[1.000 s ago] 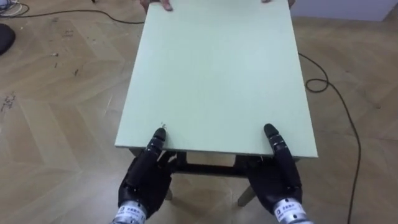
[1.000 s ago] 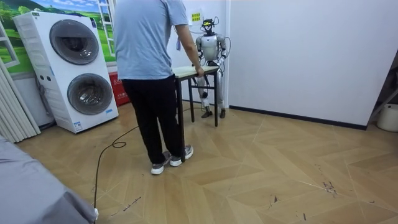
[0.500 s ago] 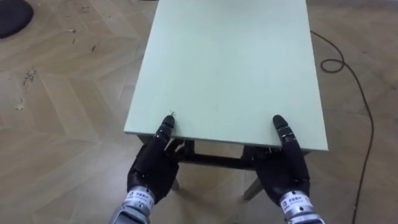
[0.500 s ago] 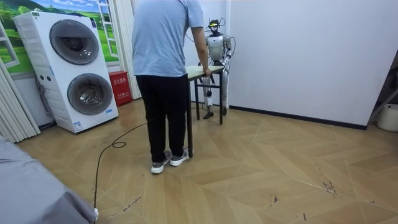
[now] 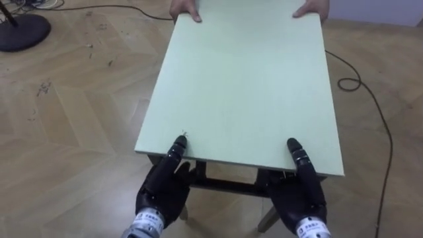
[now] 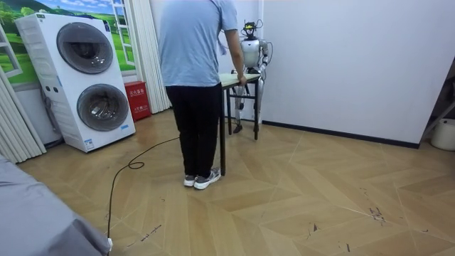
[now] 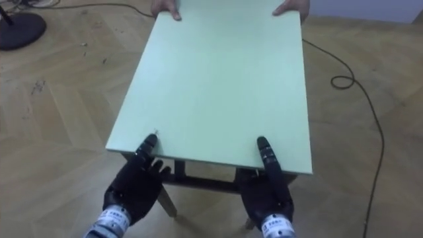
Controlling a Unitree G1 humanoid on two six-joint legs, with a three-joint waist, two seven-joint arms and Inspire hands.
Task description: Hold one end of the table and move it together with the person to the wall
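Table (image 5: 238, 86): pale green top, dark frame, sitting lengthwise between the robot and a person (image 6: 190, 71) on a wood floor (image 5: 73, 132).

Left hand (image 5: 160, 192): at the table's near edge, near the left corner. The thumb (image 5: 177, 147) lies on top of the edge and the palm sits below it. The fingers go under the top, so the edge is pinched between thumb and fingers. You can't see how far they curl under there.

Right hand (image 5: 297, 195): same grip at the near edge, near the right corner. Its thumb (image 5: 295, 151) is on top and the fingers are under the top, mostly hidden.

Far end of the table: the person's two hands (image 5: 185, 10) and (image 5: 310, 8) hold the far edge, one near each corner.

In the room view you see the person standing at the table's closer end, back to the camera. The robot stands upright at the table's other end, next to a white wall (image 6: 341, 57).

Around the table:
- A dark cable (image 5: 370, 99) loops over the floor off the table's right side.
- A round black base (image 5: 23, 30) sits on the floor off the far-left corner.
- A stacked washer and dryer (image 6: 71, 78) stand well apart from the table, on the room view's left.
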